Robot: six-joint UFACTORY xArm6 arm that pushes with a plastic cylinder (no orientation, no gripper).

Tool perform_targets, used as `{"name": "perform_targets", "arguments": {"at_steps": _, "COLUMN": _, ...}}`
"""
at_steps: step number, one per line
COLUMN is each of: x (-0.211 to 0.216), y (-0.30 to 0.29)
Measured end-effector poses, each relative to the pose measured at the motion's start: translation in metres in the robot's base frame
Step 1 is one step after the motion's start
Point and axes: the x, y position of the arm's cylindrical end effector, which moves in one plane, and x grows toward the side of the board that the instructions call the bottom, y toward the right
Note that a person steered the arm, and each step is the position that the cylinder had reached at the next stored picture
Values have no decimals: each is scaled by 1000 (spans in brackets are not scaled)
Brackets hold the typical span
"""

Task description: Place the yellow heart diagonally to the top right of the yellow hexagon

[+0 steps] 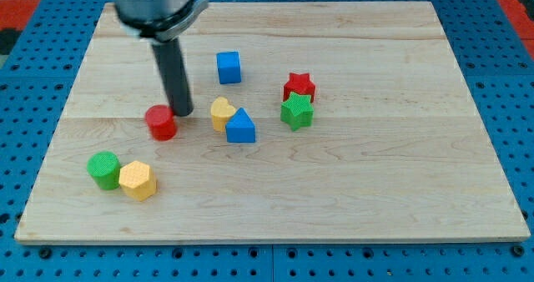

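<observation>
Camera view: my tip [183, 113] beside red cylinder [161, 123], left of yellow heart [221, 113]; no gripper fitted. Yellow hexagon [138, 180] lower left. Approach step; heart not placed yet, next maybe long push, avoiding blue block [240, 127].

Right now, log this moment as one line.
my tip: beside red cylinder | yellow heart: touching blue block, untouched | yellow hexagon: lower left, beside green cylinder

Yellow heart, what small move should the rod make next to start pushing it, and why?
Probably slide my tip toward the view's top, then right, behind the yellow heart. It now stands against the red cylinder, left of the heart, while the yellow hexagon lies toward the bottom left, so the heart must travel that way.
</observation>
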Motion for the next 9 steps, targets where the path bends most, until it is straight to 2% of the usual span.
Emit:
{"name": "perform_targets", "arguments": {"at_steps": 1, "x": 25, "y": -22}}
{"name": "perform_targets", "arguments": {"at_steps": 2, "x": 18, "y": 4}}
{"name": "perform_targets", "arguments": {"at_steps": 3, "x": -25, "y": 12}}
{"name": "perform_targets", "arguments": {"at_steps": 4, "x": -48, "y": 40}}
{"name": "perform_targets", "arguments": {"at_steps": 5, "x": -36, "y": 71}}
{"name": "perform_targets", "arguments": {"at_steps": 7, "x": 27, "y": 14}}
{"name": "perform_targets", "arguments": {"at_steps": 8, "x": 28, "y": 50}}
{"name": "perform_targets", "arguments": {"at_steps": 9, "x": 8, "y": 47}}
